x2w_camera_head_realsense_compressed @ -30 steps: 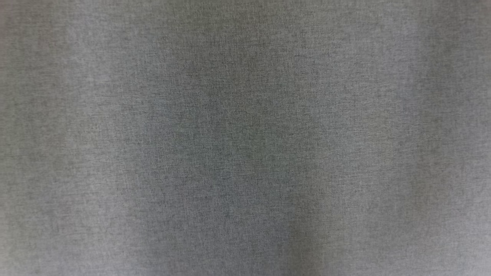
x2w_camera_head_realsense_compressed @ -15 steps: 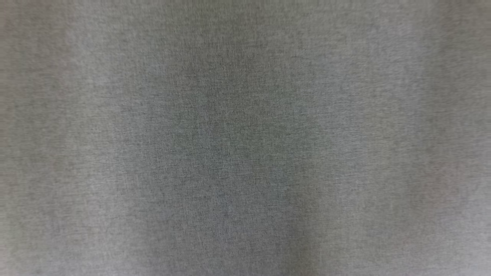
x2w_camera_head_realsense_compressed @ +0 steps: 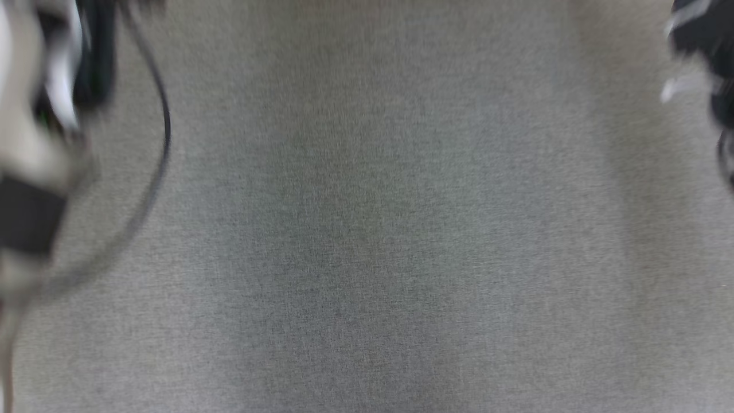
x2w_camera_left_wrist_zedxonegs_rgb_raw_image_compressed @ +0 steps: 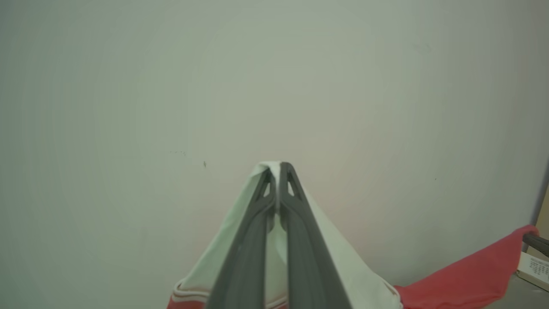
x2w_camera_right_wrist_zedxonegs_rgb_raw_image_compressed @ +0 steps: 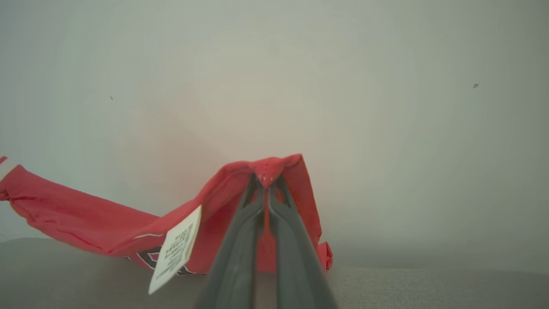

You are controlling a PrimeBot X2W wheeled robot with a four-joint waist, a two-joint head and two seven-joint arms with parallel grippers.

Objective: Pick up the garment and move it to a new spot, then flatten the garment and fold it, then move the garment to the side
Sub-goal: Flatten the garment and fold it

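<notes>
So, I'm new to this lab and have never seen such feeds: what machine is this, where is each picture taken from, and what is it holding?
It is a wheeled robot with two arms, each ending in a two-fingered end effector. The head picture looks down at a grey cloth surface, with the left arm and right arm blurred at its edges. The other two pictures come from wrist cameras looking along the fingers. The left end effector is shut on a white part of the garment; the right end effector is shut on a red part, beside a white tag. It seems one red-and-white garment, held by both.
</notes>
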